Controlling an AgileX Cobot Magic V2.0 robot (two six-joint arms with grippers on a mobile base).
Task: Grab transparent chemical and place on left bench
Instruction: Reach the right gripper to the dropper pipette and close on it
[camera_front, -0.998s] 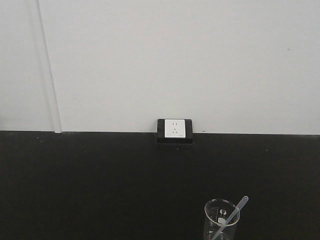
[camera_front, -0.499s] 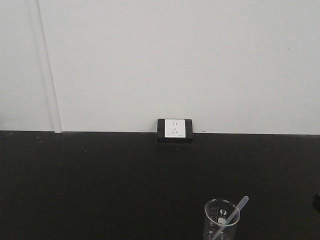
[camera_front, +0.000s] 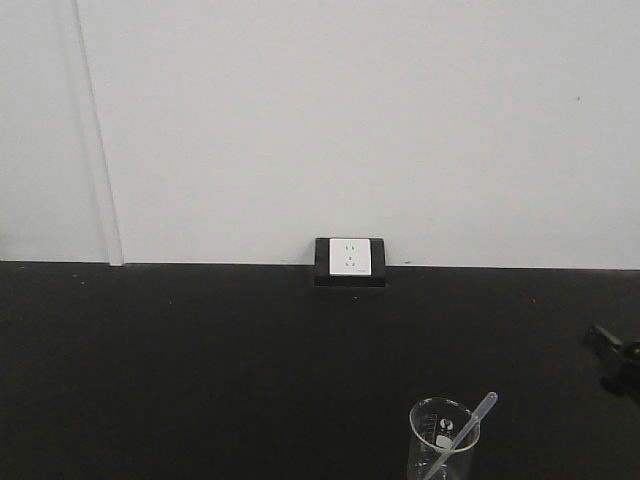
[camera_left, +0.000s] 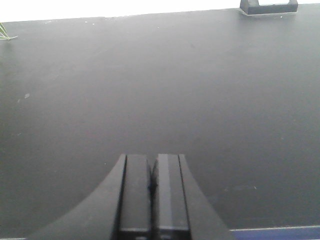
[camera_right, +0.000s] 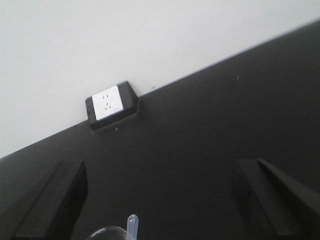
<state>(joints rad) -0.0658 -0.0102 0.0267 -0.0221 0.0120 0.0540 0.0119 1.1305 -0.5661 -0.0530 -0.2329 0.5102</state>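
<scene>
The small clear glass beaker with white printed markings (camera_front: 441, 450), a thin translucent plastic pipette (camera_front: 478, 413) leaning out of it, is standing at the lower edge of the front view on the matte black bench (camera_front: 200, 360), well in front of the white wall socket in its black housing (camera_front: 349, 257). The right claw (camera_right: 159, 180) is being held released, its jaws spread wide. The beaker rim is just showing low between them, nearer the jaw on the picture's left.

The grasp is judged best made with the claw being lowered and centred until the glass wall is sitting squarely between the jaws and the pipette is left clear of the pads. A gentle closing is advised, since thin glass could slip or tip.

The left claw (camera_left: 152, 172) is being shown clenched on nothing above bare bench. The beaker's base is being cut off in both views, so its contents cannot be told. The left bench meant for placing is being shown in the front and left wrist views.
</scene>
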